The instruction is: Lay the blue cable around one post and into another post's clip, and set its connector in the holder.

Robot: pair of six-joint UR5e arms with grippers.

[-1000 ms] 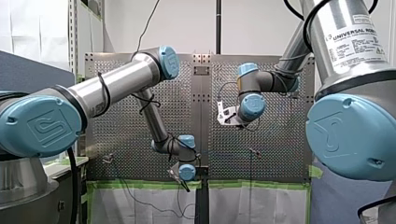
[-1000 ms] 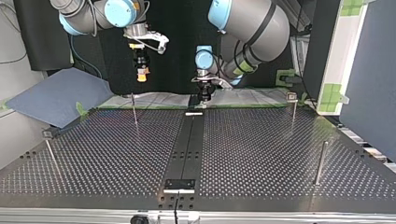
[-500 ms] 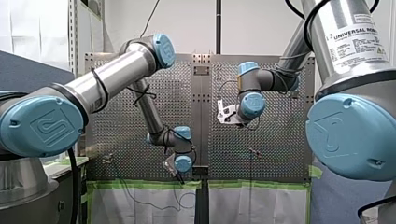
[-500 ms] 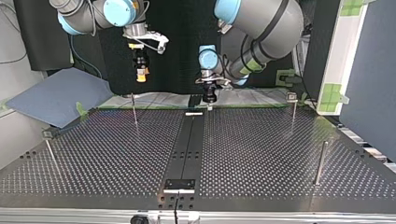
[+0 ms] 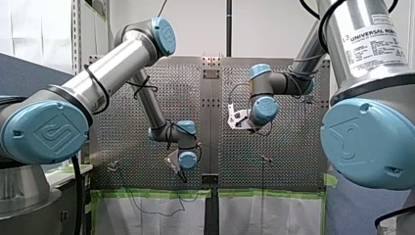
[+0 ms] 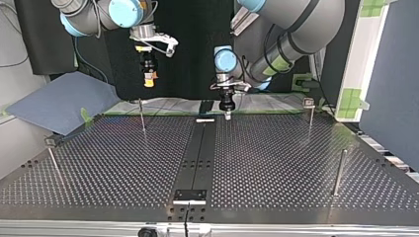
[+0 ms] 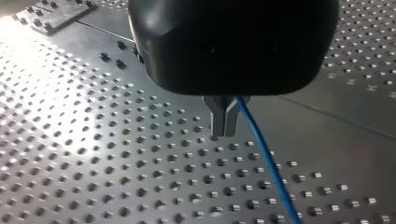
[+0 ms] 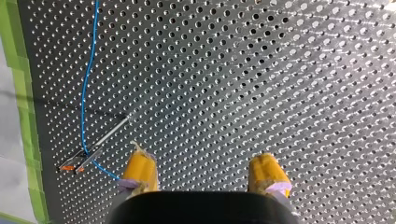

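Note:
In the left wrist view my left gripper (image 7: 224, 122) has its metal fingers shut on the thin blue cable (image 7: 266, 158), which trails away over the perforated plate. In the top view this gripper (image 6: 227, 115) hangs just above the table's far edge, right of the black centre strip. My right gripper (image 8: 204, 175) stands open, nothing between its yellow pads (image 8: 141, 169), and hovers high over the table (image 6: 148, 79). Under it the blue cable (image 8: 86, 93) runs to a clip-topped post (image 8: 93, 150). I cannot make out the connector.
Thin posts stand on the plate (image 6: 142, 116), (image 6: 310, 116), (image 6: 338, 173), (image 6: 53, 165). A black holder with a white strip (image 6: 190, 196) sits at the near end of the centre strip. Green tape (image 8: 25, 140) marks the table edge. A blue-grey sheet (image 6: 59, 101) lies at the top view's left.
My left gripper, still shut on the cable, has moved slightly further to the top view's right. The right arm has not moved.

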